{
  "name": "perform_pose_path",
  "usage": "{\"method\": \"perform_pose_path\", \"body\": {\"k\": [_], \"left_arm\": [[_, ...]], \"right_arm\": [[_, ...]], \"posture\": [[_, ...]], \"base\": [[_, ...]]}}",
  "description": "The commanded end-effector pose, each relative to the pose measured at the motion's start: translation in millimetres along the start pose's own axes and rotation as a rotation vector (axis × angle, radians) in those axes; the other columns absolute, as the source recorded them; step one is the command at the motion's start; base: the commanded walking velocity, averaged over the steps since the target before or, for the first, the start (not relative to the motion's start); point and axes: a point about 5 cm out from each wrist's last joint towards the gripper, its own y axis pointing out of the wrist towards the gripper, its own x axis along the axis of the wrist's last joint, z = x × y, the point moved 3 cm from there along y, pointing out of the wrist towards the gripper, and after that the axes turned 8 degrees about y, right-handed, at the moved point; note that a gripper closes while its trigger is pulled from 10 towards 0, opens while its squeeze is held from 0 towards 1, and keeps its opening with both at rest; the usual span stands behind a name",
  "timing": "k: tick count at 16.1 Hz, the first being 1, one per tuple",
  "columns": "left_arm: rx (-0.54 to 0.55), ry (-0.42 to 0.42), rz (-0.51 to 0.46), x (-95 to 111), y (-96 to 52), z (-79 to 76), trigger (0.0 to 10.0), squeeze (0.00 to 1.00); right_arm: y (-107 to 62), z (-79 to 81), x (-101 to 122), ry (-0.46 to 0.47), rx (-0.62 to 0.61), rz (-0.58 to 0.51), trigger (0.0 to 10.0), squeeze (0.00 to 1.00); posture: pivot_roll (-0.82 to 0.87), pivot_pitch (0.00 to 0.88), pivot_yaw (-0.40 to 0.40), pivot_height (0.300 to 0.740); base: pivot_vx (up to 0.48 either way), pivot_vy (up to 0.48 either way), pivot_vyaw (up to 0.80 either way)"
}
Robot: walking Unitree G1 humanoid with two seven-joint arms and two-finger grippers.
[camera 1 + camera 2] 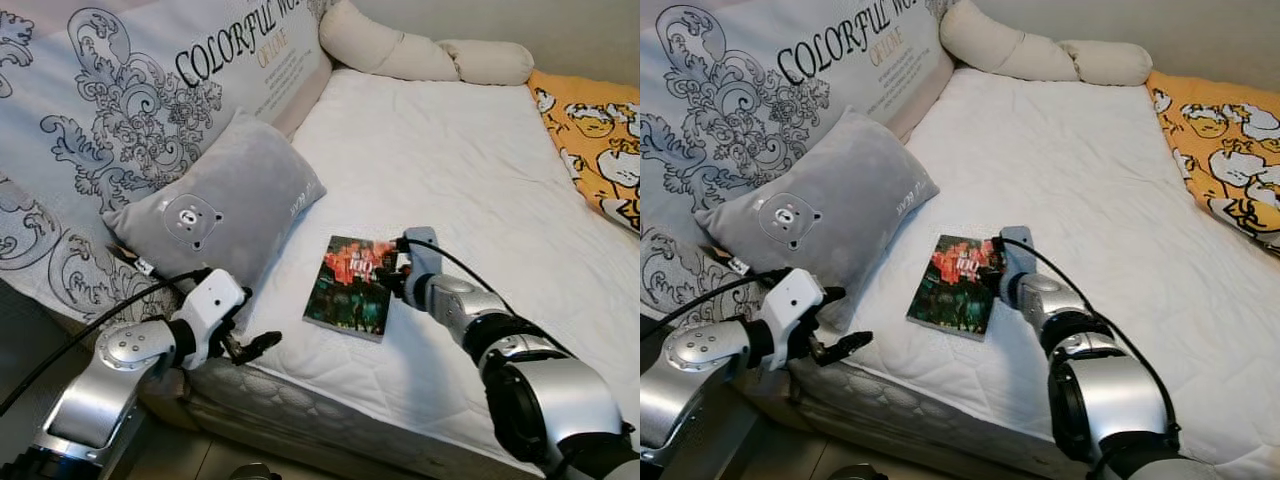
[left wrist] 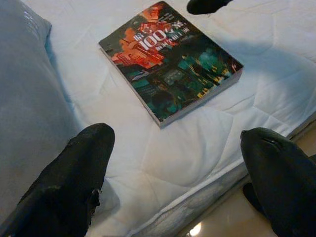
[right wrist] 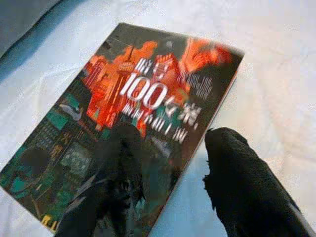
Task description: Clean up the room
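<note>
paperback book (image 1: 350, 284) lies flat on the white mattress (image 1: 440, 170) beside the grey bear pillow (image 1: 215, 205). right gripper (image 3: 170, 163) straddles its edge, parted, nothing held yet; thin cover could slide. left gripper (image 2: 173, 173) hovers open, empty.

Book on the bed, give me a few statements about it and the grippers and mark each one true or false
1. The book lies flat on the white mattress. True.
2. The right gripper is open at the book's edge. True.
3. The left gripper is shut on the book. False: it is open, apart from the book, near the mattress edge.
4. The grey pillow rests on top of the book. False: it lies beside the book, apart from it.
5. The book stands open. False: it is closed, cover up.
</note>
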Motion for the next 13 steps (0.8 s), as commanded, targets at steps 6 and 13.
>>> {"method": "perform_pose_path", "body": {"k": [6,13], "left_arm": [[-0.007,0.007,-0.019,5,6.2,-5.2,10.0,0.0],[-0.13,0.008,-0.001,5,10.6,-15.4,10.0,0.0]], "right_arm": [[-3.7,46.6,-29,-0.198,0.437,0.172,10.0,1.0],[-12.5,41.4,-82,-0.319,0.506,0.414,10.0,1.0]], "posture": [[0.18,0.0,-0.002,0.74],[0.16,0.0,0.018,0.74]], "base": [[0.0,0.0,0.0],[0.0,0.0,0.0]]}}
